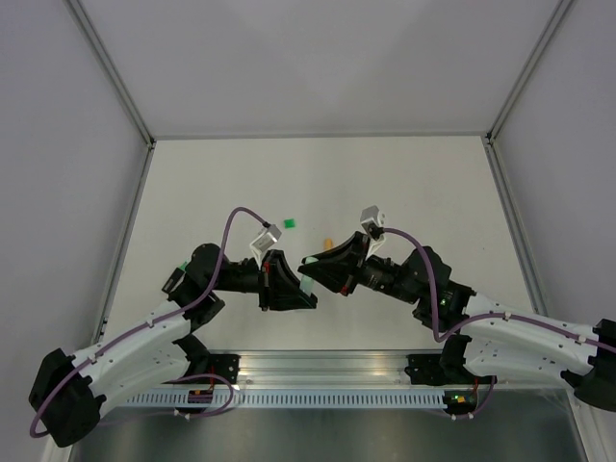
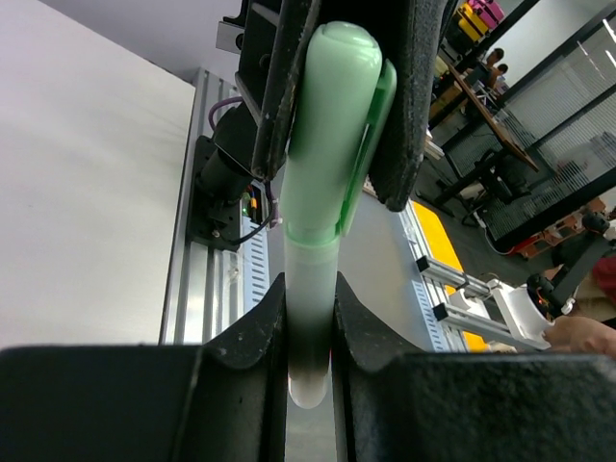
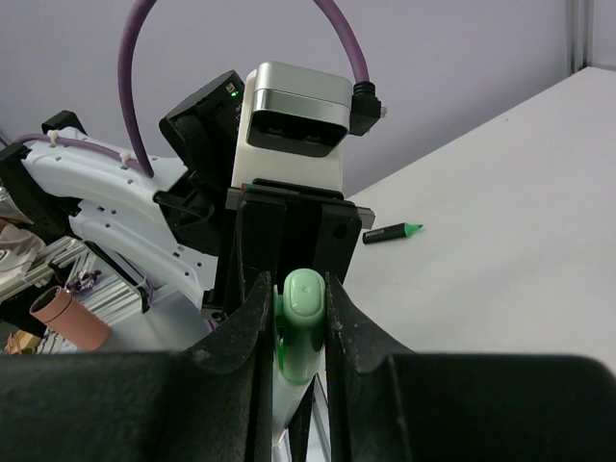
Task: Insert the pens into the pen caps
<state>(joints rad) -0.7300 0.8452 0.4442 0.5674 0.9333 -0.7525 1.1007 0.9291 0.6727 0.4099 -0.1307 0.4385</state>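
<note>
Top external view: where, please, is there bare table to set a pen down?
Bare: the table between green cap and back wall, and right of the right arm. Crowded: centre, where left gripper and right gripper hold the mint pen, orange piece behind.

The two grippers meet at the mint green pen (image 2: 311, 318), which is held clear of the tabletop (image 1: 404, 183). The left gripper (image 2: 311, 332) clamps one end of it and the right gripper (image 3: 296, 310) pinches the green cap (image 3: 300, 318) at the other, so fingers crowd both ends. Just beyond the pen, a small orange piece (image 1: 327, 241) and a small green cap (image 3: 393, 232) lie on the tabletop. Farther beyond the pen, bare tabletop runs to the back wall (image 1: 318, 58). To either side of the pen, the left arm (image 1: 144, 337) and right arm (image 1: 520, 332) bar the way. On the near side of the pen, a metal rail (image 1: 327, 371) runs along the edge.
</note>
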